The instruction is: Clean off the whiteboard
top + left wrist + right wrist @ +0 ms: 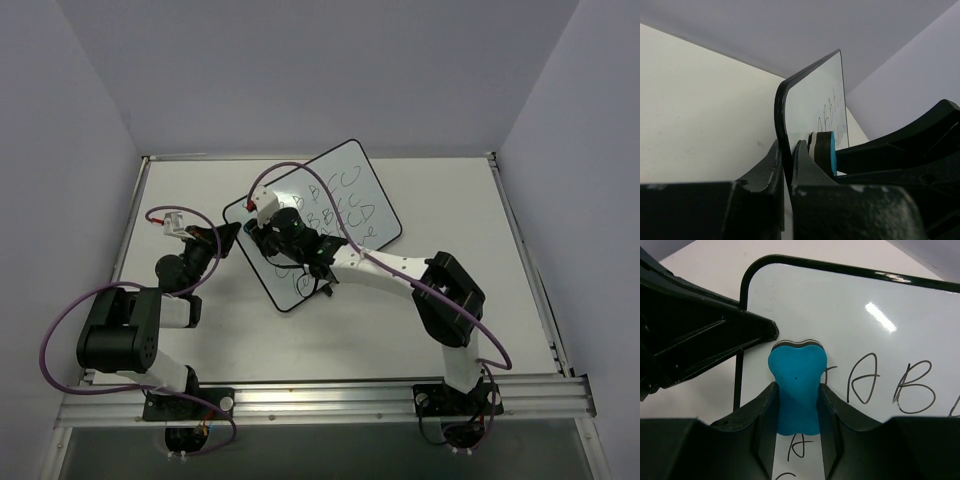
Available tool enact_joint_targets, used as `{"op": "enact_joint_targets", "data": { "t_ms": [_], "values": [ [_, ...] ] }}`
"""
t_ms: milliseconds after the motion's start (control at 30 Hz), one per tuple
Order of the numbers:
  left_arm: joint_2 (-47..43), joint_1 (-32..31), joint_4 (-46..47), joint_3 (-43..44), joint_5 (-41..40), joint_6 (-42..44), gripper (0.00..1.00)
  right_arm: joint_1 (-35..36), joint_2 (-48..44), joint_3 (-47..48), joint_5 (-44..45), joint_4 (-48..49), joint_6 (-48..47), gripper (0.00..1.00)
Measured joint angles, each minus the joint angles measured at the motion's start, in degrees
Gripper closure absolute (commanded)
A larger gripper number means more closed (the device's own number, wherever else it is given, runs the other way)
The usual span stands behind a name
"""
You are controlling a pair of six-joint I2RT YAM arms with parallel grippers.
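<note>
The whiteboard [350, 190] sits near the middle of the tabletop [470, 200], turned askew so that one corner points to 12 o'clock and the opposite one to 6 o'clock in the overhead view. It is tilted up, not lying flat.

The left claw [786, 155] is clamped on the board's black frame near the 9 o'clock corner, with the thin edge pinched between its two fingers.

The right claw [796, 405] is closed on a blue eraser [797, 365], which it grips by the narrow waist. The eraser's pad is against the white surface just inside that same corner, close beside the left claw.

Black handwritten letters [890, 387] lie at 3 o'clock from the eraser in the right wrist view, and more show below it between the fingers. From above, the writing spreads over the board toward its 3 o'clock corner.
</note>
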Motion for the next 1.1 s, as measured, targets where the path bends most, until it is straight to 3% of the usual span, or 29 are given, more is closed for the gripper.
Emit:
{"op": "enact_joint_targets", "data": {
  "t_ms": [467, 1100],
  "values": [
    [-0.4, -0.4, -0.7, -0.1, -1.0, 0.9, 0.98, -1.5, 3.5, 9.4, 0.4, -9.0, 1.4, 1.0],
    [-0.7, -0.8, -1.1, -0.1, -1.6, 1.2, 0.98, -5.3, 2.5, 8.6, -0.6, -9.2, 3.7, 1.0]
  ]
}}
